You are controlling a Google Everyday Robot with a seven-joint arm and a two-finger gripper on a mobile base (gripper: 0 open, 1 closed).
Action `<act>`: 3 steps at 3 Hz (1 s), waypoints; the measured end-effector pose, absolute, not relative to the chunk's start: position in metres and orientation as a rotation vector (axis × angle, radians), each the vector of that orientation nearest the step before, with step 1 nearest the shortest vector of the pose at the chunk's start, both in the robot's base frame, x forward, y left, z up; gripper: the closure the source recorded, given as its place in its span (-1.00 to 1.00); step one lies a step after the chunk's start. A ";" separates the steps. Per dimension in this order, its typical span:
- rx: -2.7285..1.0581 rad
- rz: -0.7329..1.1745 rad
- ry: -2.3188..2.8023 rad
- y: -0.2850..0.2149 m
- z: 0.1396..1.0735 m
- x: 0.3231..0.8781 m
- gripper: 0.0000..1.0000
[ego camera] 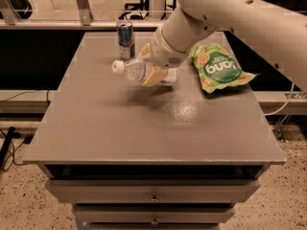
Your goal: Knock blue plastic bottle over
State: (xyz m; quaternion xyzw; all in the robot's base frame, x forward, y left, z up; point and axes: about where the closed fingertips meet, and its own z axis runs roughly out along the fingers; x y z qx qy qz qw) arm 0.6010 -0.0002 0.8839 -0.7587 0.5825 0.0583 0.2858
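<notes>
The blue plastic bottle (135,71) is clear with a white cap and is tipped almost flat, cap pointing left, at the back middle of the grey table (144,133). I cannot tell whether it rests on the surface or hangs just above it. My gripper (150,67) is right against the bottle's middle and leaves its lower end showing. The white arm reaches in from the upper right.
A blue-and-silver drink can (125,39) stands upright at the back, just behind the bottle's cap. A green snack bag (217,67) lies at the back right. The table has drawers below its front edge.
</notes>
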 end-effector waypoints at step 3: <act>-2.195 0.204 1.511 0.021 0.848 0.556 -0.73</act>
